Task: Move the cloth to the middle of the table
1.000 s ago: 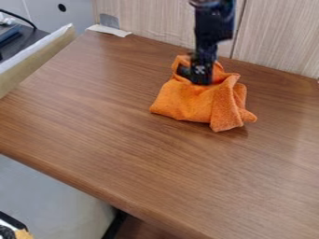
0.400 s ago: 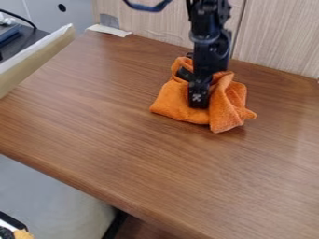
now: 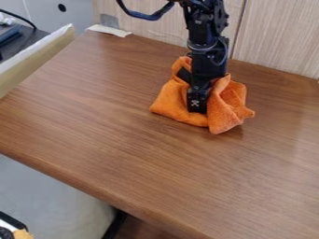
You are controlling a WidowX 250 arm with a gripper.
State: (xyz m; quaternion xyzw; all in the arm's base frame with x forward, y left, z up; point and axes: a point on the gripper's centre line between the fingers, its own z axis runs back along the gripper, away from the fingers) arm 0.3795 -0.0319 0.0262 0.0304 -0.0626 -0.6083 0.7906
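"Where's the orange cloth [image 3: 227, 109]?"

"Bunched on the wooden table [image 3: 118, 126], towards the back panels [image 3: 277, 37] — my gripper [image 3: 196, 107] points down among its folds."

"Gripping it?"

"No — my gripper is open."

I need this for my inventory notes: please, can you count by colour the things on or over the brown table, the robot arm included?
Orange: 1 (cloth)
Black: 1 (robot arm, above and against the cloth)
White: 1 (strip at the far left corner)
Total: 3
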